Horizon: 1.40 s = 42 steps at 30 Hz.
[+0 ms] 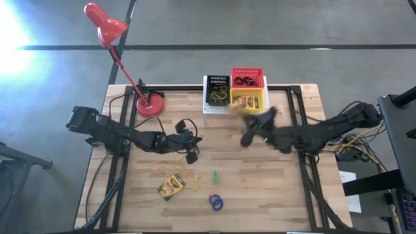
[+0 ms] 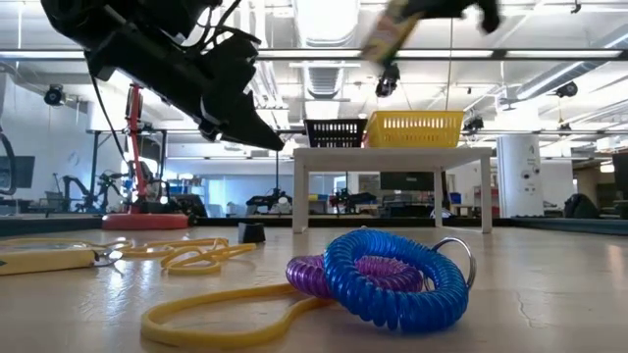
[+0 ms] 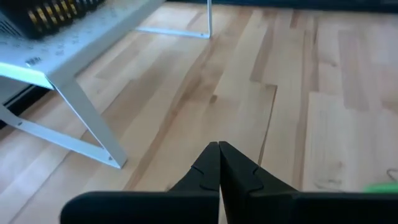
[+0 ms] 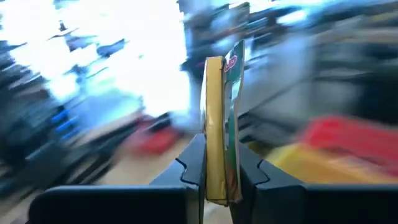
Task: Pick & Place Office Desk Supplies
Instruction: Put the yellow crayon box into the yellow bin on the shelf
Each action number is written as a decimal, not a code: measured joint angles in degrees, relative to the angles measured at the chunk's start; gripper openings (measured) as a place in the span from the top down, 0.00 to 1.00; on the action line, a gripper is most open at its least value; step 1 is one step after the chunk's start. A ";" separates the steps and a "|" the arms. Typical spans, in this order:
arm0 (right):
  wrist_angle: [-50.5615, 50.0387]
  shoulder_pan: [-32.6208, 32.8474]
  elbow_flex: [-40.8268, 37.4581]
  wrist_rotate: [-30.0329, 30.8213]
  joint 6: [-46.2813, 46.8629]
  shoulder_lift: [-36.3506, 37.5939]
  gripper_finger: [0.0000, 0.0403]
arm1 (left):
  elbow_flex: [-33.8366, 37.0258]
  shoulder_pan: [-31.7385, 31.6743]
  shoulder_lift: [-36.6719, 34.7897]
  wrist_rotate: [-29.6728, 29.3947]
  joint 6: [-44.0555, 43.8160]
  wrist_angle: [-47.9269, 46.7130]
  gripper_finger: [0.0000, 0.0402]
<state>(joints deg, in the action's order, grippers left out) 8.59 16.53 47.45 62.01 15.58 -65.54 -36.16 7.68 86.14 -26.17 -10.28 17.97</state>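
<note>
My right gripper (image 4: pixel 221 177) is shut on a yellow-and-green crayon box (image 4: pixel 222 124) and shows blurred in the high view, above the table just in front of the baskets (image 1: pixel 250 123). A second crayon box (image 1: pixel 171 187) lies flat at the near left, beside yellow rubber bands (image 1: pixel 168 166). A green ring (image 1: pixel 215 176) and a blue ring (image 2: pixel 392 275) on a purple one (image 2: pixel 312 275) lie nearer the front. My left gripper (image 3: pixel 219 165) is shut and empty, hovering left of centre (image 1: pixel 191 155). My right gripper pinches the crayon box between its two fingers, one on each broad face, at the box's end nearest the wrist (image 4: pixel 217 180). The rest of the box sticks out past the fingertips, edge-on to the wrist camera. It is lifted clear of the table (image 2: pixel 388 34).
A white perforated stand (image 1: pixel 207 107) at the far middle carries a black basket (image 1: pixel 219 88), a red basket (image 1: pixel 247 78) and a yellow basket (image 1: pixel 250 101). A red desk lamp (image 1: pixel 149 104) stands at the far left. Bare wood lies between the arms.
</note>
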 joint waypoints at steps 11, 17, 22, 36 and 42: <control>-12.26 -10.57 -1.73 7.03 12.72 5.48 0.93 | 0.00 0.00 0.97 -0.06 3.04 1.21 1.00; -12.29 -18.61 -2.14 -4.72 17.74 0.80 0.93 | 0.00 0.00 1.01 -0.24 3.04 1.40 1.00; -12.39 -20.37 -2.04 -6.45 21.71 -1.21 0.90 | 0.00 0.00 1.01 -0.22 3.04 2.12 1.00; -15.83 -22.24 -2.10 -12.68 24.44 -2.73 0.74 | 0.00 0.00 1.01 -0.23 3.02 2.83 1.00; -21.84 -22.22 -1.83 -13.06 24.05 1.40 0.70 | 0.00 0.00 1.01 -0.22 3.02 3.04 1.00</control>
<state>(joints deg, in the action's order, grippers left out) -13.25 -5.69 45.62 48.95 39.63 -64.14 -36.16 7.68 87.15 -26.39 -7.27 21.01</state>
